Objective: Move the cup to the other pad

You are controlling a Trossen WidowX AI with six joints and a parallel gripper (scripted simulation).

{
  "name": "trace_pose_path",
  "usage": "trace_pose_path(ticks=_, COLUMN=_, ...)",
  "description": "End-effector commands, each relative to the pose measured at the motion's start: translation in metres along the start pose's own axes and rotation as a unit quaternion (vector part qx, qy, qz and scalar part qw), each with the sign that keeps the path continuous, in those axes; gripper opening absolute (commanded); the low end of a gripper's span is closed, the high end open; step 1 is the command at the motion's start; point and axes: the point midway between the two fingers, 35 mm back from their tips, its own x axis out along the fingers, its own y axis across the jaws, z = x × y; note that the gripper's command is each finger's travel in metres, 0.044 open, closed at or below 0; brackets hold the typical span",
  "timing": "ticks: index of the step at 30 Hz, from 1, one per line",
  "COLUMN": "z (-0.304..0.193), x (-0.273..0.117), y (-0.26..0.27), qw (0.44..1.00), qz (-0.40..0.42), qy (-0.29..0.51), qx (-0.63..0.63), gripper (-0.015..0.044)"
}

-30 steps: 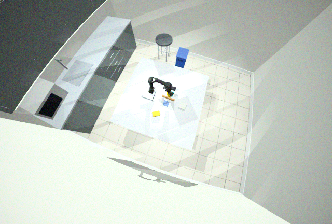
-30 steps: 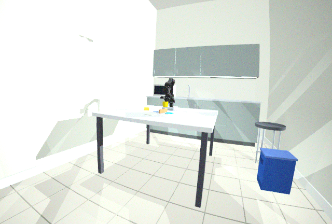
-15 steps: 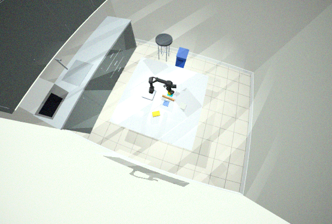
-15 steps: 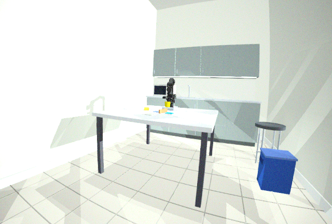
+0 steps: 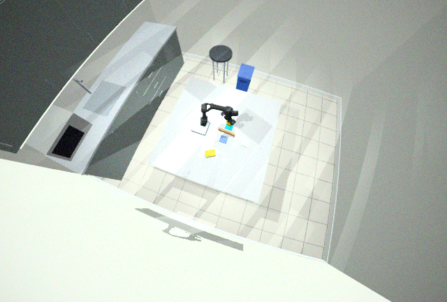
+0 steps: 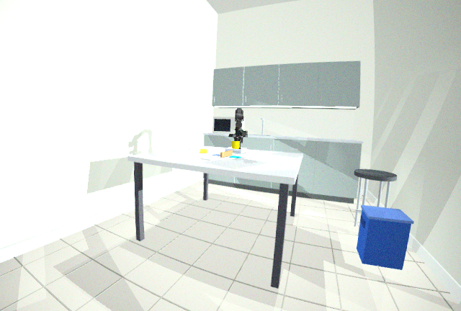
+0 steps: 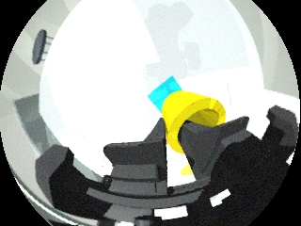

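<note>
The fingers clench the yellow cup [image 7: 188, 116] by its wall, holding it off the white desk [image 6: 268, 168] above the cyan pad [image 7: 165, 90]. On the near side of that pad lie a wooden bar [image 5: 226, 131] and a blue pad [image 5: 223, 140].

The yellow cup [image 7: 188, 115] is clamped between the fingers of the gripper [image 7: 188, 145], held clear above the white table [image 6: 260, 166] and upright in the exterior view. Its mouth is open (the marbles inside cannot be made out). Relative to the wooden bar [image 5: 226, 131] on the table, the cyan pad [image 5: 228, 126] lies just beyond it, directly under the cup, while the blue pad [image 5: 223, 140] lies just on the bar's near side.
</note>
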Motion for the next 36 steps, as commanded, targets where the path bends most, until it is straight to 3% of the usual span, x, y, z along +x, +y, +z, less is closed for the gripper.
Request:
trace_pose_path(ticks=1, z=0.003, x=0.002, y=0.000, qw=1.000, qz=-0.001, qy=0.003, qx=0.003, gripper=0.0000)
trace_pose_path(ticks=36, z=0.006, x=0.053, y=0.000, qw=1.000, qz=-0.001, qy=0.003, qx=0.003, gripper=0.0000)
